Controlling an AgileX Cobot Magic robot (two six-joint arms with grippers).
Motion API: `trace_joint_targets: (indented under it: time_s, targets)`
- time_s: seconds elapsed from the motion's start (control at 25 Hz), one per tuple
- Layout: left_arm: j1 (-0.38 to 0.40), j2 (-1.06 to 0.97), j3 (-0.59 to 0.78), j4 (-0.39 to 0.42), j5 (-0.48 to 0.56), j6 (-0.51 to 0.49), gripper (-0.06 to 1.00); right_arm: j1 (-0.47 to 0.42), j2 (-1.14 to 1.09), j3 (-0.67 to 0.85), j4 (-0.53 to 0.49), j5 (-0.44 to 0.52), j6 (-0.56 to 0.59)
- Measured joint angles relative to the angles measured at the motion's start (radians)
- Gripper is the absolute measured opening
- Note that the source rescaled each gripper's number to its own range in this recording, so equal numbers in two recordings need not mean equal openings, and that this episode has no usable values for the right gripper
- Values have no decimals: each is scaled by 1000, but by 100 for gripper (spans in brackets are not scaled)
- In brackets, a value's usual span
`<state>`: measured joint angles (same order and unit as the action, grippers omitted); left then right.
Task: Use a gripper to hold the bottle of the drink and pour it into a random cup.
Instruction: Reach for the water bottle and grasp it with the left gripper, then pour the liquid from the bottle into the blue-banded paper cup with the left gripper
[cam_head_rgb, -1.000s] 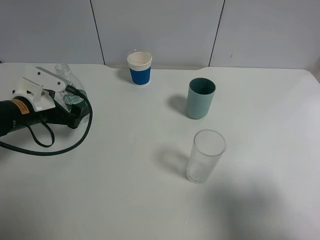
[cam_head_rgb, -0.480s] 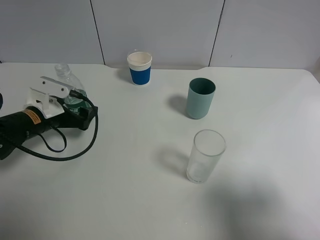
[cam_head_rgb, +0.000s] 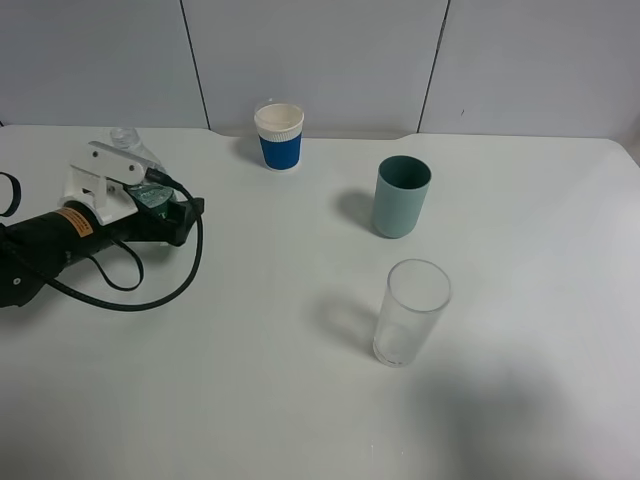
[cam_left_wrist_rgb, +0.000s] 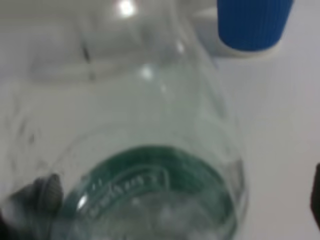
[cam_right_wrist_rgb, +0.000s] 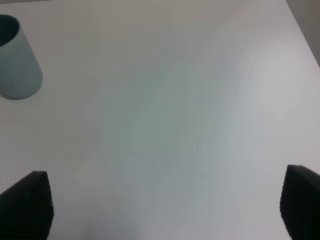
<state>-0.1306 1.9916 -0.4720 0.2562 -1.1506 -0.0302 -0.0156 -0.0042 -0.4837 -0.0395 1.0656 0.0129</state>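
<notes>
The bottle of the drink (cam_head_rgb: 127, 141) stands at the table's left, clear with a green label band, its lower body hidden behind my left gripper (cam_head_rgb: 155, 198). That white blocky head lies on its side with the jaws wide open around the bottle. In the left wrist view the bottle (cam_left_wrist_rgb: 150, 150) fills the picture between the dark fingertips (cam_left_wrist_rgb: 42, 192); the far one stands apart from it. The white cup (cam_head_rgb: 279, 137) with a blue sleeve stands at the back, also seen as the cup (cam_left_wrist_rgb: 255, 22) beyond the bottle. My right gripper (cam_right_wrist_rgb: 162, 205) is open over bare table.
A teal-green plastic cup (cam_head_rgb: 402, 197) stands right of centre, also seen as the teal cup (cam_right_wrist_rgb: 15, 60) in the right wrist view. A clear glass tumbler (cam_head_rgb: 410, 312) stands in front of it. Black cable (cam_head_rgb: 150, 295) loops from the left gripper back along the arm.
My left arm has slid to the right, bringing the open jaws further around the bottle. The bottle and the cups have stayed in place.
</notes>
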Motion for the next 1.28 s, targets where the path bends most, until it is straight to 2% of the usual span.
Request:
trace_joint_targets:
  time_s: [0.2, 0.24, 0.28, 0.36, 0.44, 0.48, 0.6, 1.12, 1.28]
  targets:
    - [0, 11, -12, 0, -5, -30, 100, 0, 0, 0, 0, 0, 0]
    - [0, 13, -14, 0, -7, -33, 97, 0, 0, 0, 0, 0, 0]
    - [0, 14, -14, 0, -7, -34, 89, 0, 0, 0, 0, 0, 0]
    - [0, 15, -14, 0, -6, -34, 59, 0, 0, 0, 0, 0, 0]
    - [0, 16, -14, -4, -6, -35, 9, 0, 0, 0, 0, 0, 0]
    - [0, 16, -14, -2, -6, -35, 0, 0, 0, 0, 0, 0, 0]
    - [0, 16, -14, -2, -6, -35, 7, 0, 0, 0, 0, 0, 0]
    - [0, 16, -14, -2, -4, -36, 7, 0, 0, 0, 0, 0, 0]
    - [0, -10, -15, -2, 44, -68, 7, 0, 0, 0, 0, 0, 0]
